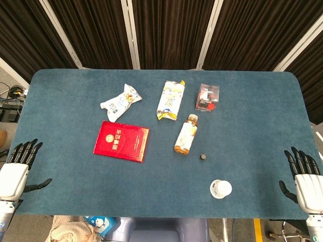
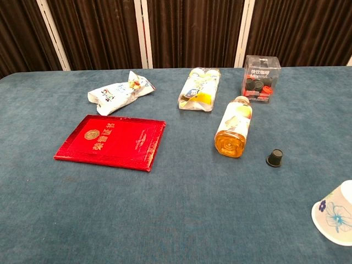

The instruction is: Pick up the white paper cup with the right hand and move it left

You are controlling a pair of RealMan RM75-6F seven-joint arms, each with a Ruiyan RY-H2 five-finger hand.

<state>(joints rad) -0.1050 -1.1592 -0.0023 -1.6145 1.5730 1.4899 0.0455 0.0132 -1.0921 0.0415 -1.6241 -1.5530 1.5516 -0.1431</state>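
Observation:
The white paper cup [image 1: 220,189] with a blue flower print stands upside down on the blue table near the front edge, right of centre; in the chest view the paper cup [image 2: 335,214] shows at the lower right, partly cut off. My right hand [image 1: 304,177] rests at the table's front right corner, fingers spread, holding nothing, well to the right of the cup. My left hand [image 1: 17,167] sits at the front left corner, fingers spread and empty. Neither hand appears in the chest view.
A red booklet [image 1: 121,141] lies left of centre. An orange drink bottle [image 1: 185,134] lies on its side, a black capsule [image 1: 203,158] beside it. Two snack packets [image 1: 120,102] [image 1: 170,99] and a clear box of capsules [image 1: 208,97] sit farther back.

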